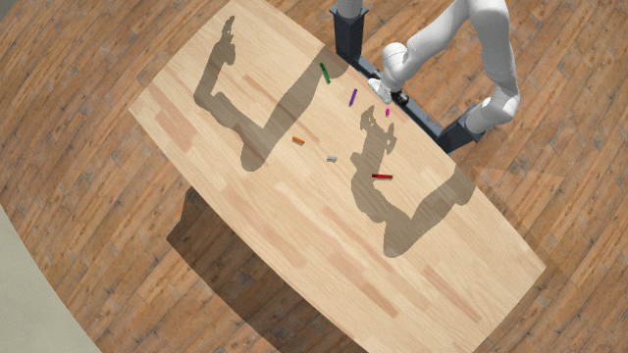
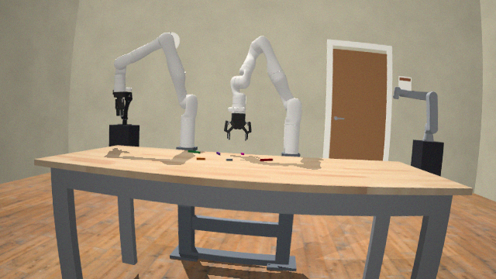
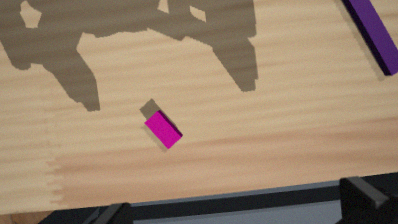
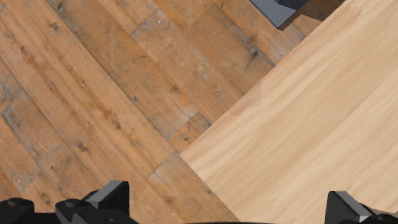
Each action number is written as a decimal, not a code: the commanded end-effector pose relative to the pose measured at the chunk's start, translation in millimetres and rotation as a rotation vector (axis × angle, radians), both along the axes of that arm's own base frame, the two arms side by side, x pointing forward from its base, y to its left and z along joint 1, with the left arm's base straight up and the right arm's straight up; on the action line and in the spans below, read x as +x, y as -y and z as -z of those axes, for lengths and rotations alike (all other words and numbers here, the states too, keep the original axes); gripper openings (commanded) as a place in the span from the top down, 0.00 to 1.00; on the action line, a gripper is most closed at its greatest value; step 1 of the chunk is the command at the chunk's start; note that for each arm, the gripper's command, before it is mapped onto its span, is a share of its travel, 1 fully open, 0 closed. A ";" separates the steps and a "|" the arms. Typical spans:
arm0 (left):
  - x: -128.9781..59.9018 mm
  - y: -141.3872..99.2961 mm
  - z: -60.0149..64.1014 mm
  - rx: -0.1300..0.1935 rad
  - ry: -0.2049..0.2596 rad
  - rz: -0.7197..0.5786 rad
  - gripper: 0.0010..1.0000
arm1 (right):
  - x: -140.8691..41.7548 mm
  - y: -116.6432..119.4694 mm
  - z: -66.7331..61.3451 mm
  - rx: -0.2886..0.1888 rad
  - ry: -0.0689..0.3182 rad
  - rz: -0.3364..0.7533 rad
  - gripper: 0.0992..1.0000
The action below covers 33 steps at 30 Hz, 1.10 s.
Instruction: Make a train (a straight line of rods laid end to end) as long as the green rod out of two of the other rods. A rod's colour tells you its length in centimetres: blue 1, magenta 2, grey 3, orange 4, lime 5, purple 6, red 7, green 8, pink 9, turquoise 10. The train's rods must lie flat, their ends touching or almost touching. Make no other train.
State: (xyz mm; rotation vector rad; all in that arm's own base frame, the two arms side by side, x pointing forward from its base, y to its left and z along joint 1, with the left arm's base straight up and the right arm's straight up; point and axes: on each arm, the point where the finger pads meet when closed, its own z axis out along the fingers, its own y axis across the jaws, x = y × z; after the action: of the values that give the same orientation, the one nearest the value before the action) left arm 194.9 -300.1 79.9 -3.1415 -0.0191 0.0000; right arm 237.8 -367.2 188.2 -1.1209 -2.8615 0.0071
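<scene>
The green rod [image 1: 325,73] [image 2: 194,151], purple rod [image 1: 353,97] [image 2: 218,153] [image 3: 372,37], magenta rod [image 1: 388,112] [image 2: 242,153] [image 3: 163,130], orange rod [image 1: 298,140] [image 2: 201,159], grey rod [image 1: 332,159] [image 2: 229,160] and red rod [image 1: 382,176] [image 2: 266,160] lie flat and apart on the table. No two rods touch. My left gripper [image 2: 237,138] [image 3: 235,205] is open and empty, high above the table's robot-side edge near the magenta rod. My right gripper [image 2: 122,116] [image 4: 227,205] is open and empty, high up beyond a table corner; the top view does not show it.
The wooden table [image 1: 275,221] [image 2: 310,178] has its robot-side edge close to the magenta rod. The arms' dark base frame [image 1: 422,118] stands along that edge. The right wrist view shows a table corner and the wooden floor [image 4: 100,100]. Arm shadows cross the table.
</scene>
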 end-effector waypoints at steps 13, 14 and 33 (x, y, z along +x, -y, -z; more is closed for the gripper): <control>0.3 0.4 -0.5 -0.001 0.001 0.000 0.00 | -68.6 41.4 -4.4 -0.013 0.021 0.268 0.00; 0.3 0.4 -0.5 -0.001 0.001 0.000 0.00 | -73.3 43.5 -4.6 -0.014 0.022 0.285 0.00; 63.6 15.5 -1.4 -0.004 0.003 -0.004 0.00 | -151.1 70.9 -8.5 -0.030 0.040 0.557 0.00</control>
State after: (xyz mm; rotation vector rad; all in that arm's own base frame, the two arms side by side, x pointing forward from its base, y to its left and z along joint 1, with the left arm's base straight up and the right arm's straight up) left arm 237.8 -310.0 81.3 -3.1440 -0.0245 -0.0110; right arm 91.6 -435.9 195.7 -1.8715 -2.4950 -0.0020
